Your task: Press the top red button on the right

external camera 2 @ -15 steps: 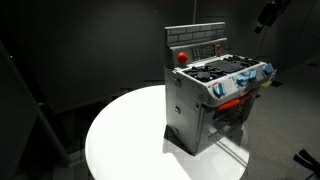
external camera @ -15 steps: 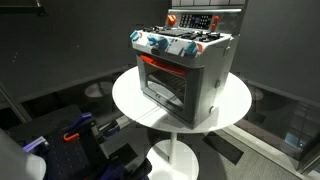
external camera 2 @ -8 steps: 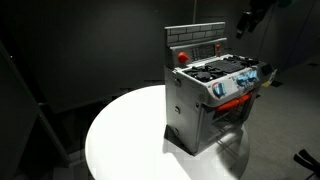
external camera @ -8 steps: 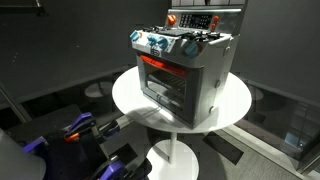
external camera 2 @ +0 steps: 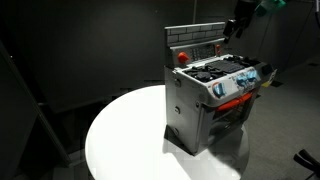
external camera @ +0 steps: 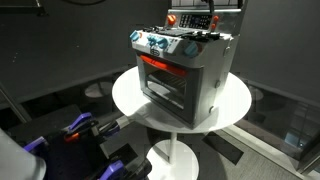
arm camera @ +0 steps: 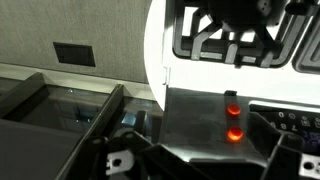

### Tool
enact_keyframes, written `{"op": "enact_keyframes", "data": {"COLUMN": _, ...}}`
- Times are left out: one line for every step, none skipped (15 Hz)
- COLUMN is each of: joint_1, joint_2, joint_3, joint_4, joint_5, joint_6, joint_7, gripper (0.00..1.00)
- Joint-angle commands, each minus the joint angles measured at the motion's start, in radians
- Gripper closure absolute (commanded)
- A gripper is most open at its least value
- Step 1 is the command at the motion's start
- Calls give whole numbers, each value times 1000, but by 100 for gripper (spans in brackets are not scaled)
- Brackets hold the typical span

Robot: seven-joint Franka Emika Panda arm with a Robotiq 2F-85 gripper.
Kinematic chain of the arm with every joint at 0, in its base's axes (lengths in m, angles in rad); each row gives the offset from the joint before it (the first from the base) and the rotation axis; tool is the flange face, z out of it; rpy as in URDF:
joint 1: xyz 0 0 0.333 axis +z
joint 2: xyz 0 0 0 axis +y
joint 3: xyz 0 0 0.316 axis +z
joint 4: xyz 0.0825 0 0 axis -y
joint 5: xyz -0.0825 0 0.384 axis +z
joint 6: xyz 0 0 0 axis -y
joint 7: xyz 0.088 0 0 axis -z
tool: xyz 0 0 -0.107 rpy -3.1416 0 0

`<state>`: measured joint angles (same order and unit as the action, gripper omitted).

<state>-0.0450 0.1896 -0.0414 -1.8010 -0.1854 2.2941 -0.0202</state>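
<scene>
The room is dark, overhead light glares off the white table (external camera: 238,102), and the wrist view is soft.

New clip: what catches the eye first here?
A toy stove with a red oven handle stands on a round white table in a dark room. The gripper hangs near the stove's back panel, and the wrist view shows two glowing red buttons, one above the other.
</scene>
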Motion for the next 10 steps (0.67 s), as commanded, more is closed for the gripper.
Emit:
{"op": "enact_keyframes", "data": {"joint_1": 9, "joint_2": 63, "joint_3": -1, "joint_4": 103, "joint_5": 24, "joint_6": -64, "joint_7": 16, "gripper": 0}}
{"op": "enact_keyframes", "data": {"joint_1": 10, "joint_2": 73, "joint_3": 0, "joint_4": 117, "joint_5": 29, "joint_6": -75, "joint_7": 15, "gripper": 0}}
{"op": "enact_keyframes", "data": {"joint_1": 11, "joint_2": 81, "joint_3": 0, "joint_4": 129, "joint_5": 31, "joint_6": -84, "joint_7": 17, "gripper": 0}}
{"op": "enact_keyframes", "data": {"joint_1": 11, "joint_2": 90, "joint_3": 0, "joint_4": 141, "joint_5": 36, "joint_6": -93, "joint_7": 16, "gripper": 0}}
{"op": "enact_keyframes", "data": {"joint_1": 12, "joint_2": 97, "joint_3": 0, "joint_4": 151, "joint_5": 39, "joint_6": -101, "joint_7": 16, "gripper": 0}}
{"op": "enact_keyframes", "data": {"joint_1": 12, "joint_2": 105, "joint_3": 0, "joint_4": 163, "joint_5": 45, "joint_6": -110, "joint_7": 15, "gripper": 0}}
{"op": "enact_keyframes", "data": {"joint_1": 12, "joint_2": 112, "joint_3": 0, "joint_4": 172, "joint_5": 47, "joint_6": -116, "joint_7": 15, "gripper": 0}}
{"op": "enact_keyframes", "data": {"joint_1": 12, "joint_2": 118, "joint_3": 0, "joint_4": 179, "joint_5": 52, "joint_6": -122, "joint_7": 16, "gripper": 0}}
{"op": "enact_keyframes", "data": {"joint_1": 11, "joint_2": 124, "joint_3": 1, "joint_4": 187, "joint_5": 57, "joint_6": -128, "joint_7": 14, "gripper": 0}}
{"op": "enact_keyframes", "data": {"joint_1": 11, "joint_2": 130, "joint_3": 0, "joint_4": 195, "joint_5": 61, "joint_6": -134, "joint_7": 15, "gripper": 0}}
